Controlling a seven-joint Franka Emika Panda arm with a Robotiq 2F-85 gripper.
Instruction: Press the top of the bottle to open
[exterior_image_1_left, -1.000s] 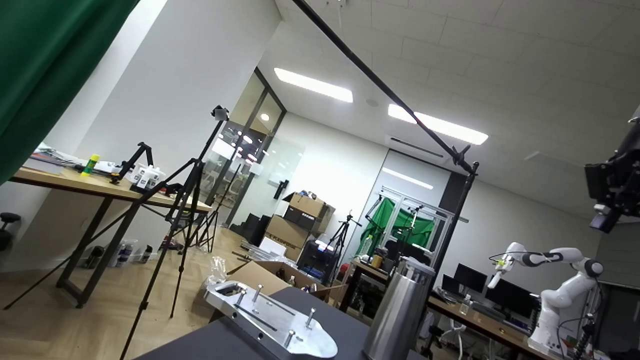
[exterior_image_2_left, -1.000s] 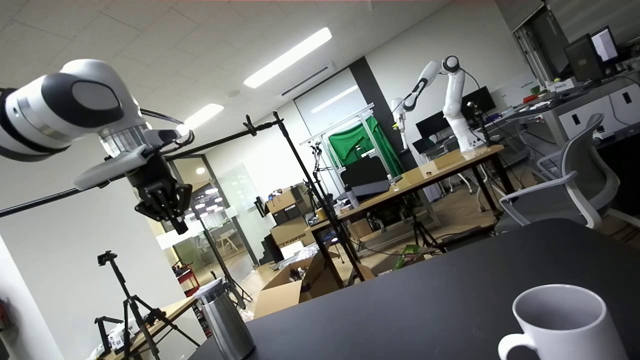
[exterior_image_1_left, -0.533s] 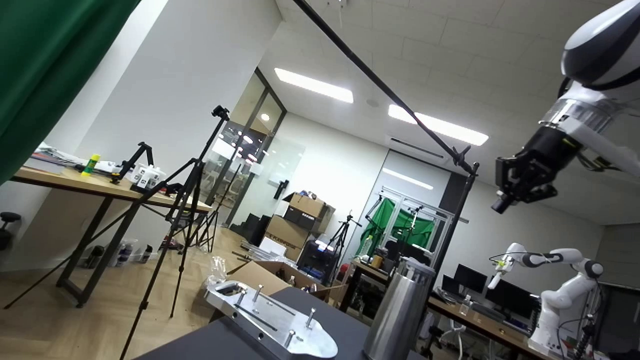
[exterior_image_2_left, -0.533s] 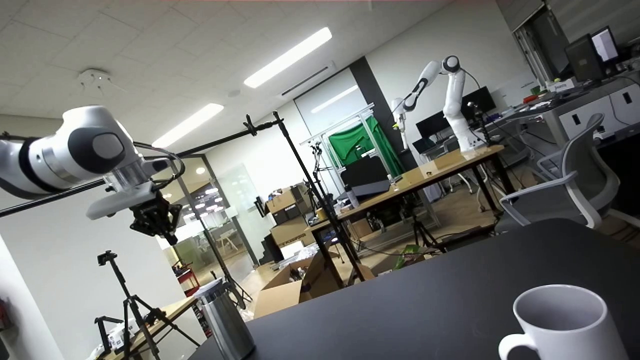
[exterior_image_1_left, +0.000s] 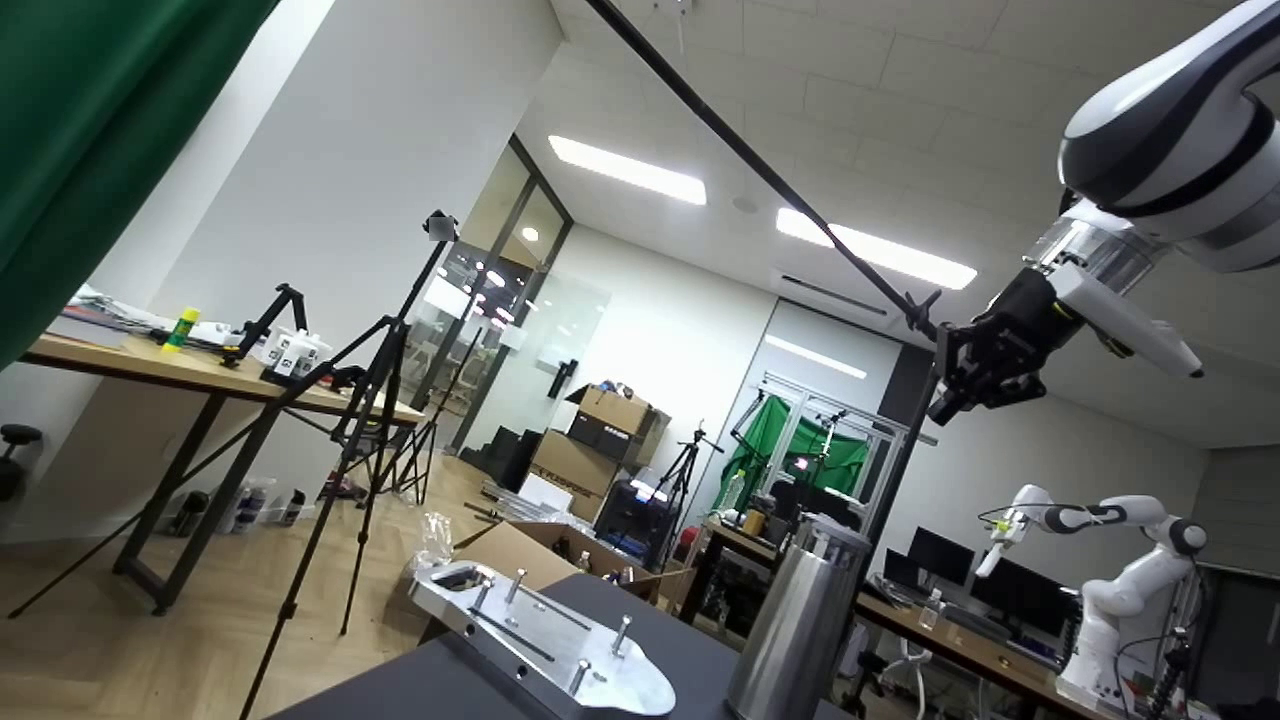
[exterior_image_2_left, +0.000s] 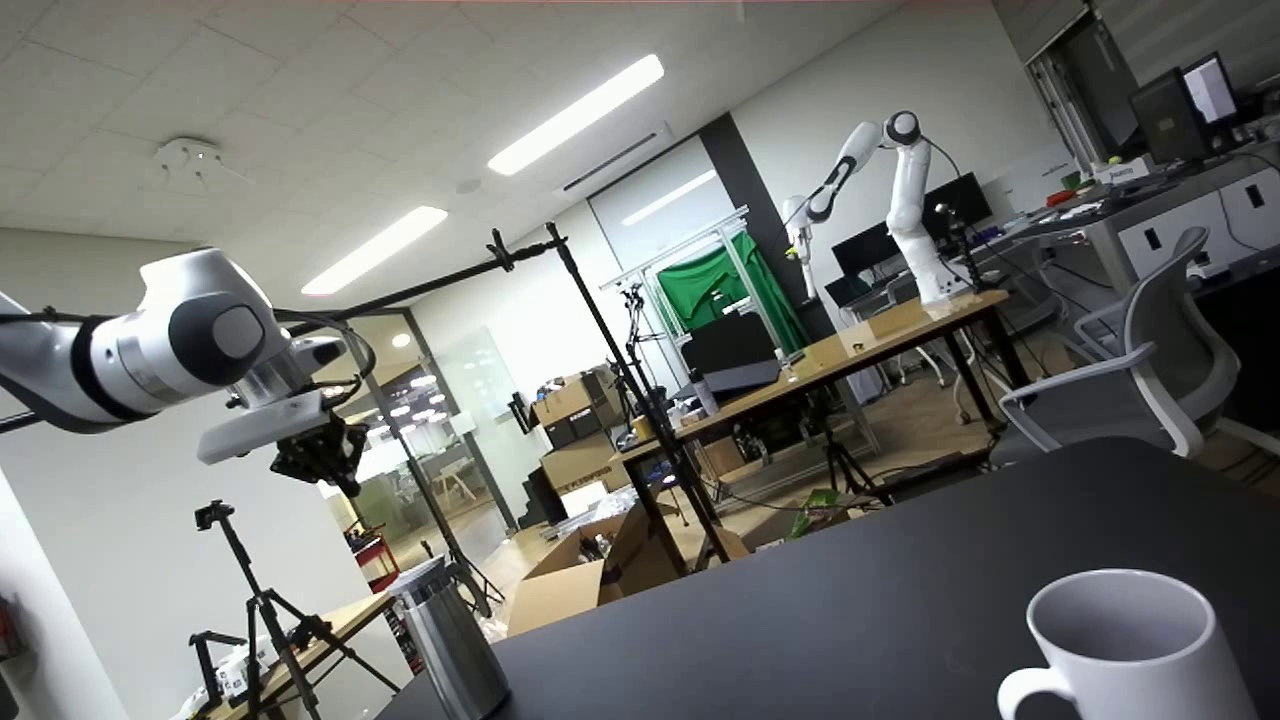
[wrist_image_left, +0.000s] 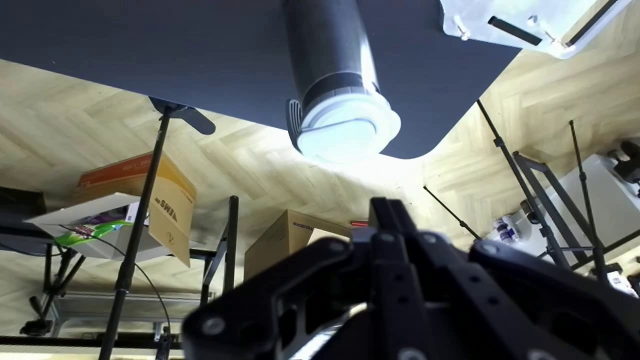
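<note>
The stainless-steel flask (exterior_image_1_left: 800, 625) stands upright on the dark grey surface (exterior_image_2_left: 850, 610), apart from the bolt-studded metal plate (exterior_image_1_left: 555, 640) and well apart from the pale mug (exterior_image_2_left: 1140, 650). In the wrist view its lid (wrist_image_left: 350, 128), whitened by glare, is turned toward me, with a ridged grey handle (wrist_image_left: 294, 116) at one side. My pincer (wrist_image_left: 390, 204) hangs above and off to one side, its fingers (wrist_image_left: 382, 215) together with nothing between them and no contact with the lid. I judge the step in hand to be alignment, the press itself not yet begun. Paired tips suit the work, since they form one narrow, firm probe. In both exterior views they appear to lean off the flask's axis; good practice is therefore to travel across until they stand over the lid, straighten, and descend slowly along that axis. Glare leaves unclear which part of the lid yields; I take the panel (wrist_image_left: 340, 140) bounded by the curved seam as the likeliest target, rather than the rim. A slanting or off-centre push may skid or topple so tall a vessel; a straight, gradual one, halted as the lid gives, should keep it standing.
</note>
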